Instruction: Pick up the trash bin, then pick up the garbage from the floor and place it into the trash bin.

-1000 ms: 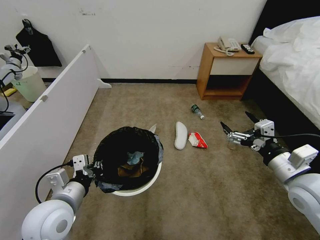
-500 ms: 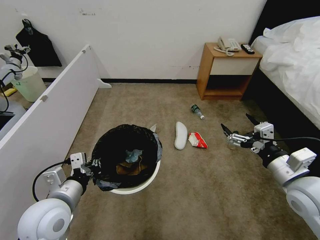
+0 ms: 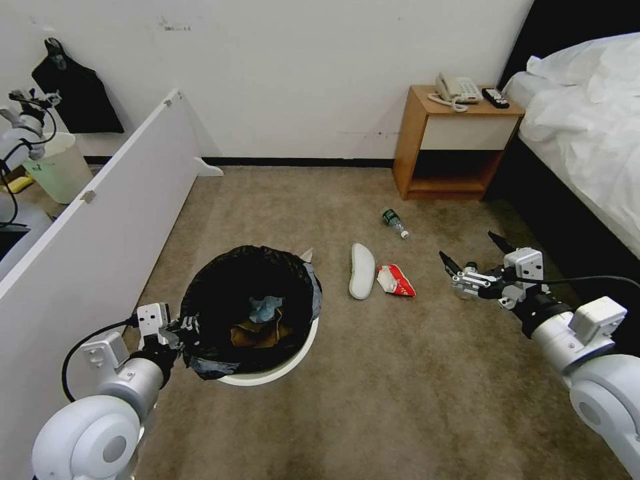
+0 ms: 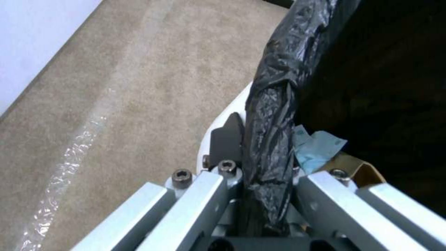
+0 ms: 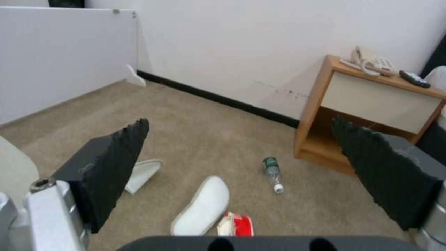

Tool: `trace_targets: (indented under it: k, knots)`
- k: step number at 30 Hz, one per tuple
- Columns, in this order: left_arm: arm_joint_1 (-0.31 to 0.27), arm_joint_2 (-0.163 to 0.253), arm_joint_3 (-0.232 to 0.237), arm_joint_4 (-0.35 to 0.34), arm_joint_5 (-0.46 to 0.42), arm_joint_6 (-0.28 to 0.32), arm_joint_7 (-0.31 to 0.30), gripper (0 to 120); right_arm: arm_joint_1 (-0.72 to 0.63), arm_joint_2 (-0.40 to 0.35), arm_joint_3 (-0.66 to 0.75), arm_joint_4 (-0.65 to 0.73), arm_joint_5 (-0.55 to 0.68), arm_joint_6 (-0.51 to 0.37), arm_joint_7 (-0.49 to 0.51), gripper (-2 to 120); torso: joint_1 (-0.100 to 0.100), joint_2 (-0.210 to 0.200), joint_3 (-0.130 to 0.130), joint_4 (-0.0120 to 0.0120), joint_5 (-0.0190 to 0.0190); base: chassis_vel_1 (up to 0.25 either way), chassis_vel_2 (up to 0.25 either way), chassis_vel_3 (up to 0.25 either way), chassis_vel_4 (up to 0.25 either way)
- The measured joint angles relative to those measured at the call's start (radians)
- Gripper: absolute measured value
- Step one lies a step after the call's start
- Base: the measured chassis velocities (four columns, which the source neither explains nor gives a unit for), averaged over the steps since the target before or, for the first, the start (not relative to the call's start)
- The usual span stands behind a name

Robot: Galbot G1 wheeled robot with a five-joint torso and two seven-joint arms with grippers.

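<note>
Trash bin [image 3: 267, 377]: held off the carpet [image 3: 400, 400], left of the white slipper [image 3: 361, 270].
Left gripper [image 3: 189, 331]: fingers pinched on the bin's bag-covered rim.
Right gripper [image 3: 472, 254]: fingers spread wide, held right of the slipper.
Red-white wrapper [image 3: 396, 280]: touching the slipper's right side.
Plastic bottle [image 3: 394, 223]: beyond the slipper.
</note>
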Motion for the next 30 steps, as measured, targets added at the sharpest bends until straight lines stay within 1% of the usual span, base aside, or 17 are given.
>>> trace_targets:
  k: [5, 9, 21, 22, 28, 30]
  knots:
    - [0.000, -0.001, 0.000, 0.001, 0.000, 0.000, 0.001, 1, -0.001, 0.002, 0.000, 0.000, -0.003, -0.001, -0.001, 100, 0.000, 0.000, 0.000, 0.0000, 0.0000, -0.022, 0.011, 0.008, -0.029]
    - [0.000, -0.002, 0.000, 0.003, 0.002, 0.000, 0.001, 1, -0.003, 0.003, 0.000, -0.001, -0.005, -0.001, -0.003, 100, 0.000, 0.000, 0.000, -0.0001, 0.0000, -0.112, 0.083, 0.068, -0.084]
    - [-0.006, -0.008, 0.004, 0.009, 0.004, -0.005, 0.003, 1, -0.001, 0.002, 0.000, -0.007, -0.008, -0.005, -0.008, 100, 0.000, 0.000, 0.000, 0.0000, 0.0000, -0.190, 0.194, 0.196, -0.215]
    - [-0.005, -0.008, 0.002, 0.010, 0.005, -0.007, 0.003, 1, 0.001, 0.002, -0.003, -0.009, -0.008, -0.006, -0.010, 100, 0.000, 0.000, 0.000, 0.0002, 0.0000, -0.181, 0.170, 0.168, -0.172]
    - [-0.005, -0.009, 0.002, 0.011, 0.006, -0.009, 0.004, 1, 0.004, 0.003, -0.006, -0.012, -0.010, -0.005, -0.012, 100, 0.000, 0.000, 0.000, -0.0001, -0.0003, -0.172, 0.151, 0.163, -0.162]
    - [-0.005, -0.010, 0.002, 0.012, 0.007, -0.009, 0.004, 1, 0.004, 0.004, -0.006, -0.013, -0.010, -0.004, -0.014, 100, 0.000, 0.000, 0.000, 0.0000, 0.0003, -0.138, 0.120, 0.143, -0.134]
